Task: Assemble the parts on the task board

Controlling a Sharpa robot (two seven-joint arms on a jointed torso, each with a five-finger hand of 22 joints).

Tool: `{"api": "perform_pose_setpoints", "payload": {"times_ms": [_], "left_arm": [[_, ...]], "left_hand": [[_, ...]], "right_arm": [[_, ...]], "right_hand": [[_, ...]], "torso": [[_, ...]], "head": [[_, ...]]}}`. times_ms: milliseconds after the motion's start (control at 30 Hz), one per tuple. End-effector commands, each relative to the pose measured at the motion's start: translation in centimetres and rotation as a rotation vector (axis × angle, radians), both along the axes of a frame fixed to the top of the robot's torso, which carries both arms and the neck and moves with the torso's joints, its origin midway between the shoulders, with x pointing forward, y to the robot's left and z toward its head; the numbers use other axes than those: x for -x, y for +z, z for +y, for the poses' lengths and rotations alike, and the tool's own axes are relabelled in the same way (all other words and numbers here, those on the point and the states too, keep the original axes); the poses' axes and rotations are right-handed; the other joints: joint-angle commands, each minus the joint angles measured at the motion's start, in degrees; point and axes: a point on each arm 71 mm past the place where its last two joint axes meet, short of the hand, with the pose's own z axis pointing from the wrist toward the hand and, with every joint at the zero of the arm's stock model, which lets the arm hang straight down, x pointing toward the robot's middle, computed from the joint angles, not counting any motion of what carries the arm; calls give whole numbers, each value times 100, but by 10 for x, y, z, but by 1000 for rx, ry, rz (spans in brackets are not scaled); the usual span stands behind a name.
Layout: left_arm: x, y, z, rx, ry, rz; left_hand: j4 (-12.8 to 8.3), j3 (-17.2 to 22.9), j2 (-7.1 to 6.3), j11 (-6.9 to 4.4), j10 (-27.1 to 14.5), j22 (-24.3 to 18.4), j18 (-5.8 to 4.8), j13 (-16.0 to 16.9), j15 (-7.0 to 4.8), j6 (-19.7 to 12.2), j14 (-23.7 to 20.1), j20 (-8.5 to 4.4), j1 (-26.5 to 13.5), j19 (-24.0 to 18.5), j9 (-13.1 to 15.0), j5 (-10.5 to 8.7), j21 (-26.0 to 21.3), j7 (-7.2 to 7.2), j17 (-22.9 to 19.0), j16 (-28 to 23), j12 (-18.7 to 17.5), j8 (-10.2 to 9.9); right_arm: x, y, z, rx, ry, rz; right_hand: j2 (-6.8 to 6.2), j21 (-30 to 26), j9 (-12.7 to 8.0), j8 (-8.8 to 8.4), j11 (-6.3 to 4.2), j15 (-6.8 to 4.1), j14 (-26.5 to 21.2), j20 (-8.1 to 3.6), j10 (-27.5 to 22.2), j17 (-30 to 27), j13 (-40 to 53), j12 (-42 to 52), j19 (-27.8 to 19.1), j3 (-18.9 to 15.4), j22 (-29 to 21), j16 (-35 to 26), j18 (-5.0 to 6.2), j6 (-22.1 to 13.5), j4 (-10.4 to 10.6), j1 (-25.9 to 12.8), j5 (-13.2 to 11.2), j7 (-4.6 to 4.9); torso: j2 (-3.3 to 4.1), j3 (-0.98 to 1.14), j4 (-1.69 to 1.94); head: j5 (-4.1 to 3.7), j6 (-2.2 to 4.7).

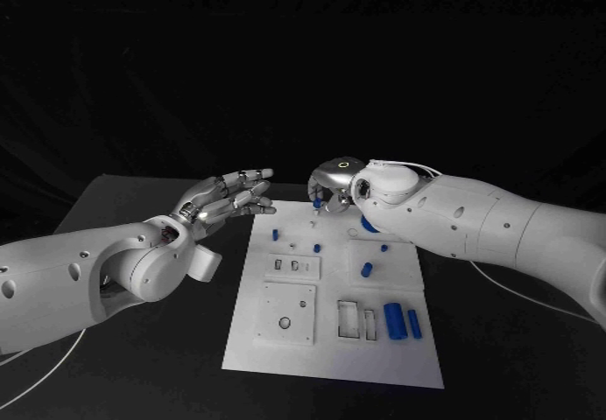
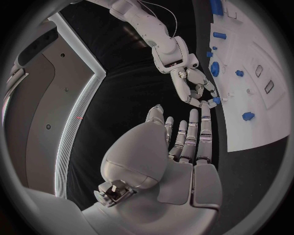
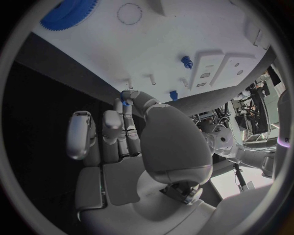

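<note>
Task board, a white plate, is seen lying flat at the middle of the black table, its long side running away from the robot. Recessed slots are noted on the half of the board nearer the robot, with two blue cylinders lying side by side at that half's right. Smaller blue parts are scattered toward the board's far end, some standing upright. A blue toothed wheel is recorded on the board in the right wrist view.

The right hand is held over the board's far edge, a small blue part pinched at its fingertips. The left hand is held above the table just beside the board's far left corner, fingers spread and straight, nothing grasped.
</note>
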Motion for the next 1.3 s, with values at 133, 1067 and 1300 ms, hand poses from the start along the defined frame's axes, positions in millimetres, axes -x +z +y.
{"api": "perform_pose_setpoints", "payload": {"times_ms": [133,1067,1300], "left_arm": [[1,1,-3,4,-23,-3],[0,1,-3,2,-23,0],[0,1,-3,2,-23,1]], "left_hand": [[17,41,-13,-13,48,-12,31,-10,27,65,-2,24,58,-27,6,24,-37,35,-15,-23,39,47],[35,57,-17,-90,63,-15,36,-21,24,129,2,30,71,-32,11,24,-49,136,-30,-26,41,88],[35,57,-17,-90,63,-15,36,-21,24,129,2,30,71,-32,11,24,-49,136,-30,-26,41,88]], "right_arm": [[1,-3,1,25,0,23],[4,-10,5,30,9,41],[4,-12,4,45,-7,58]], "right_hand": [[4,-32,15,-26,8,-3,-67,13,-52,-36,-12,-34,-14,12,281,-27,34,-49,26,-57,-2,2],[6,-89,32,-87,12,2,-129,25,-105,-87,-28,-127,-70,37,254,-70,46,-114,29,-64,-32,-4],[-64,-277,-187,-528,157,113,-328,59,-426,-298,-57,-385,-260,158,146,-217,90,-626,29,-88,-231,-228]], "torso": [[-2,-1,-7],[2,-2,-1],[3,2,-2]], "head": [[-21,10],[-45,-39],[-42,-33]]}}
